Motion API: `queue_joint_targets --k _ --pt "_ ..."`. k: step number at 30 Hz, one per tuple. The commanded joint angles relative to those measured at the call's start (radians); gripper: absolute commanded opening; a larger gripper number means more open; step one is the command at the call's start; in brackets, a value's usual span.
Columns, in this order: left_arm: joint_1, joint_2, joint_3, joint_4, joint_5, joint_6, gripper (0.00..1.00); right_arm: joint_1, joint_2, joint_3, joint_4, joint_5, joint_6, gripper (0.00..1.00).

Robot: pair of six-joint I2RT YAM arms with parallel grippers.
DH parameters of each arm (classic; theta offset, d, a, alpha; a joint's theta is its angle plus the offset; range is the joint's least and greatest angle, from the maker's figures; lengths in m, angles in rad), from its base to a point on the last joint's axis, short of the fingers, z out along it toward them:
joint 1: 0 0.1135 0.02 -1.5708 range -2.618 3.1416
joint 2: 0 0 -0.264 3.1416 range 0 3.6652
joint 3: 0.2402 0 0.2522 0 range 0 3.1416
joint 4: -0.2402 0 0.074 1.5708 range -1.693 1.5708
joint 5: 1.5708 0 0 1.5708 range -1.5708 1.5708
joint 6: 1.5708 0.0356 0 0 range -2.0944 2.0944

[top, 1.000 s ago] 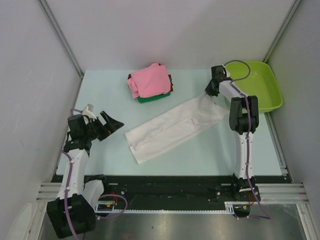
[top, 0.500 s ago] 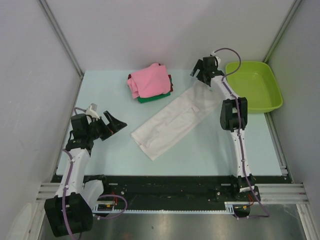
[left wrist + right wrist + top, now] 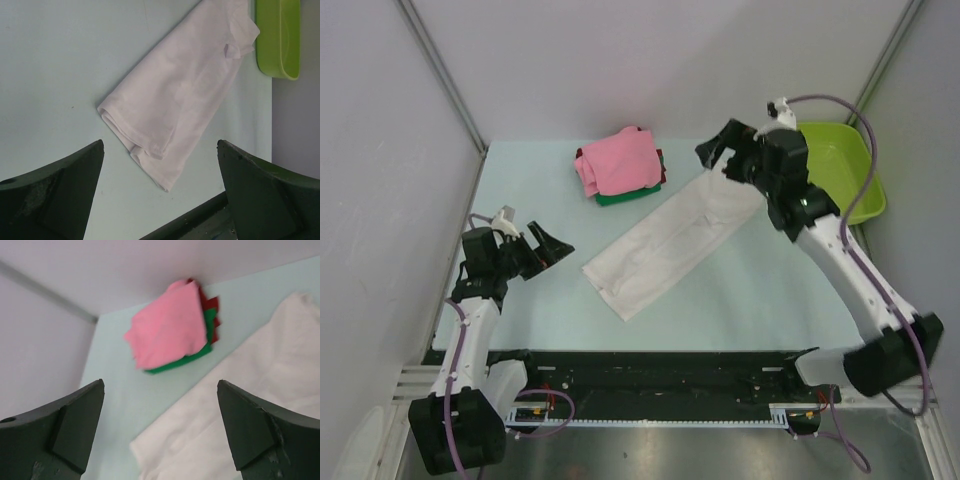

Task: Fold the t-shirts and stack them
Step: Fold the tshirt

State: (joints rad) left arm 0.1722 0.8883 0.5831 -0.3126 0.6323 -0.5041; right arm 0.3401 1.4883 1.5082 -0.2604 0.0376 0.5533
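The white shirt [image 3: 670, 240] lies flat as a long narrow strip, its collar end just below the right pincer [image 3: 722, 156] and its other end in front of the left pincer [image 3: 546, 252]; both pincers stand apart and hold nothing. The pile [image 3: 620, 165] of folded shirts, pink on top, sits to the left of the right pincer. The lengthwise fold looks done, so the cross fold is probably in hand: a pincer must come down on one end, pinch all layers and carry it over to the other end.
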Motion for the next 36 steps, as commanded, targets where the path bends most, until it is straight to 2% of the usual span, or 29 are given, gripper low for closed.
queue_joint_targets --k 1,3,9,12,15,19,28,33,36 --pt "-0.003 -0.003 0.015 0.029 0.027 0.021 1.0 0.121 -0.228 -0.325 -0.057 -0.001 0.14 1.0" --pt "-0.003 -0.009 0.023 0.018 0.029 0.027 1.0 0.186 -0.293 -0.447 -0.08 0.036 0.166 0.99" --pt "-0.003 -0.04 0.001 0.015 0.044 0.015 1.0 0.479 -0.46 -0.65 -0.135 0.237 0.362 0.95" --pt "-0.003 -0.055 -0.017 0.02 0.049 0.007 1.0 0.611 -0.438 -0.747 -0.111 0.29 0.493 0.95" --pt "-0.005 -0.06 -0.032 0.024 0.046 0.009 1.0 0.692 -0.335 -0.813 -0.031 0.308 0.6 0.93" --pt "-0.005 -0.065 -0.042 0.03 0.06 0.001 1.0 0.75 -0.186 -0.83 0.125 0.294 0.672 0.91" --pt "-0.003 -0.068 -0.022 0.003 0.073 0.018 1.0 0.763 0.128 -0.829 0.481 0.168 0.795 0.87" --pt "-0.005 -0.063 -0.023 0.004 0.078 0.019 1.0 0.763 0.228 -0.829 0.588 0.096 0.838 0.82" --pt "-0.003 -0.063 -0.023 0.006 0.079 0.021 1.0 0.766 0.265 -0.829 0.598 0.088 0.849 0.77"
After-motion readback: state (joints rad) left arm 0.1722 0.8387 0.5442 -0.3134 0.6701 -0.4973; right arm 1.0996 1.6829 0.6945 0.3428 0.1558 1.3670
